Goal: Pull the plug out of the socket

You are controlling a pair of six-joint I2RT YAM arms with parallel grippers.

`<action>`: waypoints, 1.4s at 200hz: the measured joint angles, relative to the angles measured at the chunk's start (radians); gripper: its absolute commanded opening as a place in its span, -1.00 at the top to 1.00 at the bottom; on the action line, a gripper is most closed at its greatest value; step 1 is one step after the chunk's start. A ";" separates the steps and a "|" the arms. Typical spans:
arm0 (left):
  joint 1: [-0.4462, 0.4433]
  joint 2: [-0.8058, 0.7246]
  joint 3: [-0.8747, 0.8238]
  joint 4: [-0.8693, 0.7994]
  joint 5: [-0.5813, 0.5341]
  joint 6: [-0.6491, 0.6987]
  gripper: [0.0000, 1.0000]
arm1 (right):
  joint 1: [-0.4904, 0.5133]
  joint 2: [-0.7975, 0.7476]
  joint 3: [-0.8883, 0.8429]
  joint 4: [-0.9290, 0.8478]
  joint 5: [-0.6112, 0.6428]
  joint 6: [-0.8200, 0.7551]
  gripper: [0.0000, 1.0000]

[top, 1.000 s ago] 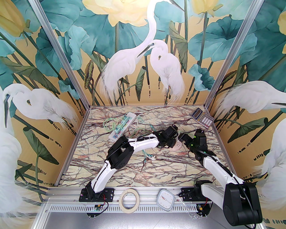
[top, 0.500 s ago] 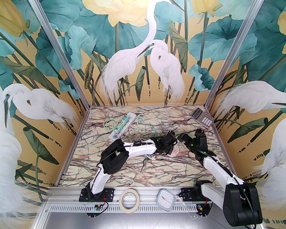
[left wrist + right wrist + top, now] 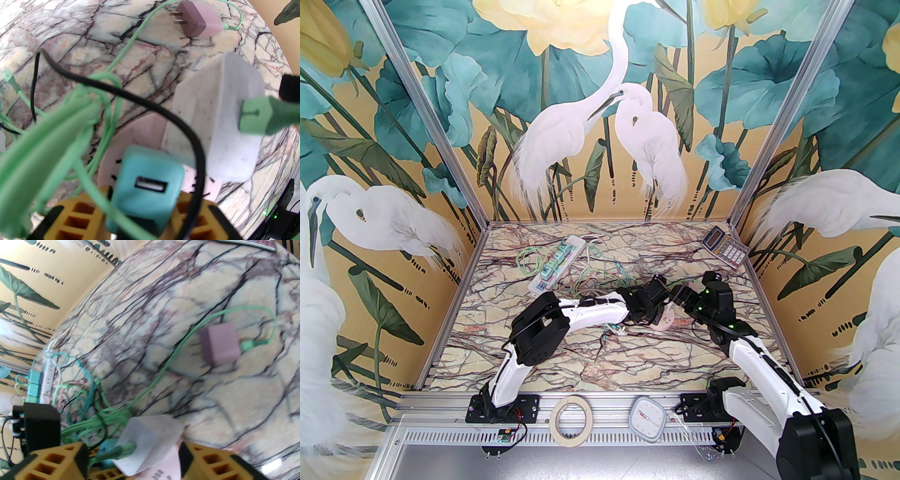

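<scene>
One teal plug (image 3: 150,173) in left hand (image 3: 137,212)

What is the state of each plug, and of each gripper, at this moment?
teal plug: held, USB port empty
white plug: in pink socket, green cable attached
purple plug: unplugged, lying on table
left gripper: shut on teal plug
right gripper: open, either side of white plug
</scene>
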 measured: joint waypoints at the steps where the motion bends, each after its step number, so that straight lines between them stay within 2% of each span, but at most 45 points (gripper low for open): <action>1: 0.000 0.000 0.000 0.000 0.000 0.000 0.31 | 0.002 0.002 0.000 0.001 -0.001 0.002 -0.03; 11: 0.000 0.000 0.000 0.000 0.000 0.000 0.30 | 0.024 0.031 0.000 0.003 -0.014 0.015 0.06; 43: 0.000 0.000 0.000 -0.002 -0.001 -0.001 0.30 | 0.065 0.151 -0.014 0.052 -0.024 0.045 -0.06; 90: 0.017 0.000 0.000 -0.004 0.000 -0.008 0.30 | 0.089 0.216 -0.009 0.125 0.010 0.090 -0.13; 120: 0.015 0.000 0.000 -0.004 0.004 -0.007 0.30 | 0.106 0.167 -0.019 0.102 0.060 0.104 -0.15; 157: -0.016 0.000 0.000 0.002 0.031 -0.003 0.30 | 0.120 0.008 -0.068 -0.015 0.146 0.113 -0.13; 180: -0.018 0.000 0.000 0.002 0.038 -0.003 0.30 | 0.120 0.004 -0.077 -0.014 0.145 0.115 -0.13; 280: 0.039 0.006 0.007 -0.002 0.010 -0.032 0.30 | 0.105 0.341 0.009 0.274 0.051 0.100 -0.19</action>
